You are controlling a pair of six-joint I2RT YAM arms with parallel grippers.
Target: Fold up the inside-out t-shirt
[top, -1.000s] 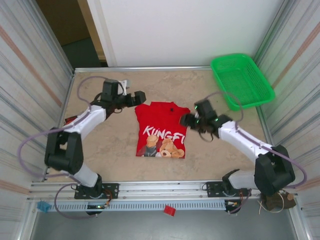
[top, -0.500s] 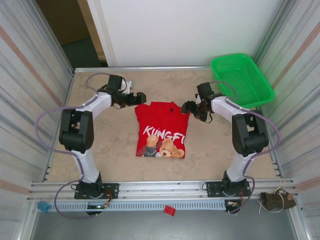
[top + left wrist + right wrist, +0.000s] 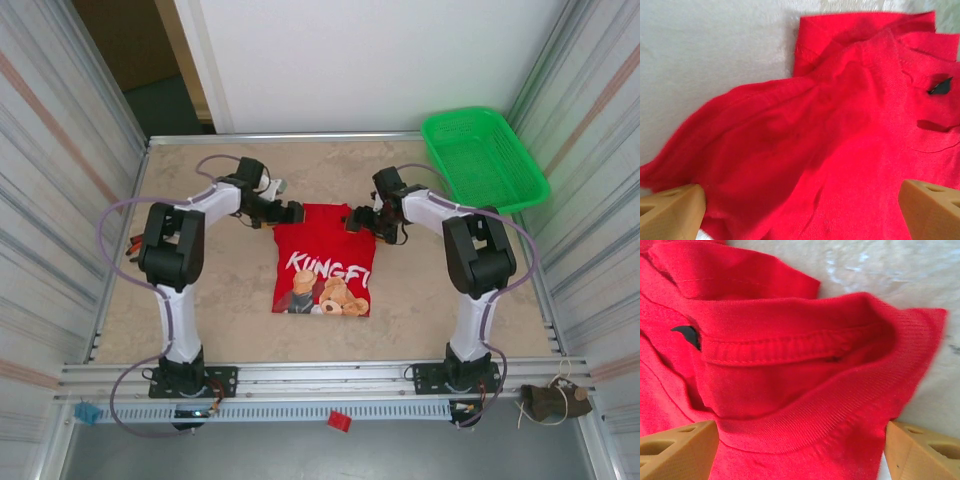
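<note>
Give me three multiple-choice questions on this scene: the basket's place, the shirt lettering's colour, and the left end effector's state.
1. The green mesh basket sits: A) at the table's far right corner; B) at its near left corner; C) at its centre.
2. The t-shirt's lettering is: A) black; B) white; C) yellow.
3. The left end effector is: A) shut on the basket; B) shut on the t-shirt; C) open.
Answers: 1 A, it stands at the back right; 2 B, white on red; 3 C, fingers wide apart.

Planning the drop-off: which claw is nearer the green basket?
Right. The right claw sits left of the green basket; the left claw is farther left, across the t-shirt.
</note>
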